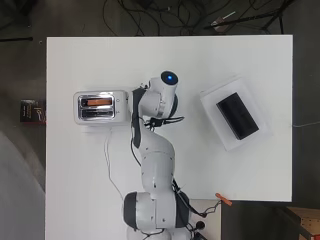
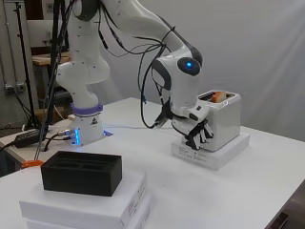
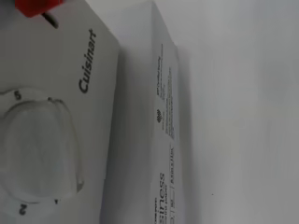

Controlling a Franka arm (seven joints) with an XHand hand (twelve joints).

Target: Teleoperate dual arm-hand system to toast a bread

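Toaster [image 2: 223, 119] with bread [image 2: 218, 96] in one slot, on white box [image 2: 214, 155] near table [image 1: 75, 200] edge; hand [image 2: 198, 131] at its front face, fingers [image 2: 196, 139] relaxed, holding nothing.

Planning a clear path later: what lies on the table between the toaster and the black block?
Overhead, only the arm crosses above the table between toaster and black block.

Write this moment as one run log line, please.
bread: in toaster slot | hand: mostly closed, at toaster front | lever: not visible
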